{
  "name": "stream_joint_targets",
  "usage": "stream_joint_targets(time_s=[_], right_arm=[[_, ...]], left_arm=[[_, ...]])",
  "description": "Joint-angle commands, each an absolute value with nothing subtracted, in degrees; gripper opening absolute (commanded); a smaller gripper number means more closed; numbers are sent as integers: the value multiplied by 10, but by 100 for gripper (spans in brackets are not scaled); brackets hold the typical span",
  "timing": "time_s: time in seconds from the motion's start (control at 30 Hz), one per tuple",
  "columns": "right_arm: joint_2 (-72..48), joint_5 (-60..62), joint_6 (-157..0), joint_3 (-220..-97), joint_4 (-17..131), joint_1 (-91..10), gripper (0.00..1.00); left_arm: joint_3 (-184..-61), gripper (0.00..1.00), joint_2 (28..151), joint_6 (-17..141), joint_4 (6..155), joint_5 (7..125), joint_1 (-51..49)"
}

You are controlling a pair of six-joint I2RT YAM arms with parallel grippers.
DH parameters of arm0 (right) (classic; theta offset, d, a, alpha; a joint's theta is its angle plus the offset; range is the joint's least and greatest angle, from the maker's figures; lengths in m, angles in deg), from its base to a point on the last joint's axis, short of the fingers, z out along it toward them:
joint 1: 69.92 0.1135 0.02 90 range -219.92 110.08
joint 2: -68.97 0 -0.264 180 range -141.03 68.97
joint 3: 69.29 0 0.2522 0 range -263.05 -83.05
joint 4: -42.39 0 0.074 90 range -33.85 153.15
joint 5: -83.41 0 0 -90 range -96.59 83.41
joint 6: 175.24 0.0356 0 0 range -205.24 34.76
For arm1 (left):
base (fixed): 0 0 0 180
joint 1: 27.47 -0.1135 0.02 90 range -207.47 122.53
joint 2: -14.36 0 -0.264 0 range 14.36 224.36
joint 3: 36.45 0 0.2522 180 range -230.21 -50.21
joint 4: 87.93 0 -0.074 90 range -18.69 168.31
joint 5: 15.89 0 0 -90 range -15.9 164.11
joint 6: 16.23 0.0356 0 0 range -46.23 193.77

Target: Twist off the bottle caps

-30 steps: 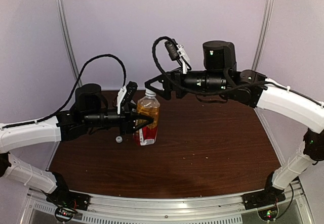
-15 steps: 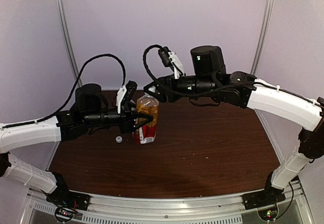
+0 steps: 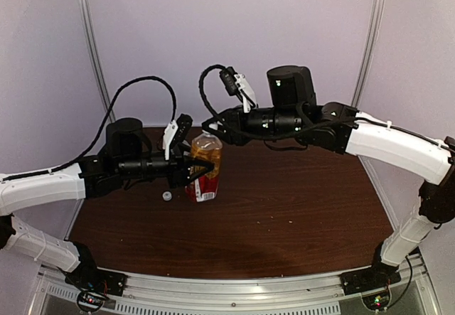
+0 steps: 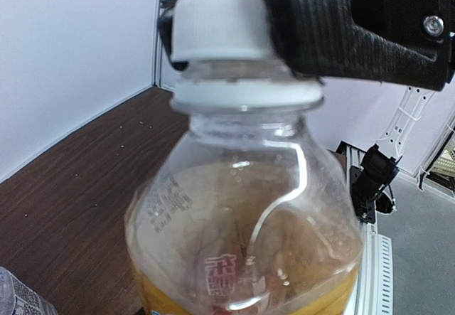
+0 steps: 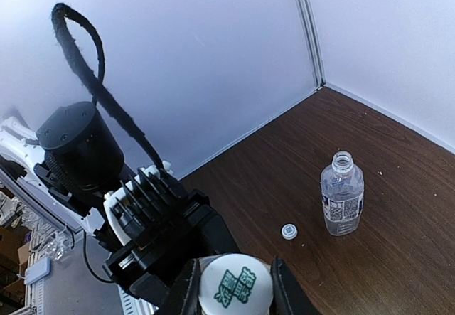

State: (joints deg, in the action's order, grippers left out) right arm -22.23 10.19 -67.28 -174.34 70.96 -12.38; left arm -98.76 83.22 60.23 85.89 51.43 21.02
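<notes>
My right pincer (image 5: pixel 234 288) is clenched on the small round white plastic screw cap (image 4: pixel 217 23) atop the plastic bottle of amber liquid with a red-white label (image 4: pixel 242 215). My left pincer (image 3: pixel 197 169) grasps that bottle's body, left of centre above the dark wood-grain table (image 3: pixel 298 201). The cap looks seated, so I judge it not yet unscrewed. Further left, the small clear plastic bottle (image 5: pixel 342 203) stands open-necked, its loose white cap (image 5: pixel 288 231) just beside it. I'd call that half done. Nothing blocks the twist.
</notes>
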Motion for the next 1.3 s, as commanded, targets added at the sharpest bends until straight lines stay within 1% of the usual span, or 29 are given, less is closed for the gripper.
stream_joint_targets(time_s=[0.0,0.07,0.13,0.3,0.4,0.47,0.6,0.77,0.93,1.03,1.1,1.27], right_arm=[[-204,151,-715,-1722,671,-134,10],[-199,191,-745,-1712,662,-144,9],[-197,257,-788,-1702,657,-159,9],[-210,466,-853,-1697,651,-196,11],[-226,570,-868,-1705,648,-214,14],[-232,601,-869,-1706,645,-220,15],[-237,599,-863,-1708,642,-222,20],[-230,529,-832,-1707,644,-223,25],[-217,471,-797,-1702,640,-223,34],[-207,452,-775,-1697,634,-222,42],[-198,439,-768,-1693,636,-222,51],[-171,404,-757,-1683,641,-215,66]], left_arm=[[-997,35,820,614,878,498,212],[-992,35,817,615,890,466,212],[-984,35,813,614,915,409,212],[-965,35,816,574,1003,250,212],[-961,35,821,555,1030,201,212],[-960,35,823,551,1036,189,212],[-961,35,824,553,1033,188,212],[-963,35,823,559,1021,204,212],[-966,35,819,576,993,235,212],[-968,35,817,584,980,260,212],[-968,35,815,585,978,273,212],[-974,35,813,591,961,322,212]])
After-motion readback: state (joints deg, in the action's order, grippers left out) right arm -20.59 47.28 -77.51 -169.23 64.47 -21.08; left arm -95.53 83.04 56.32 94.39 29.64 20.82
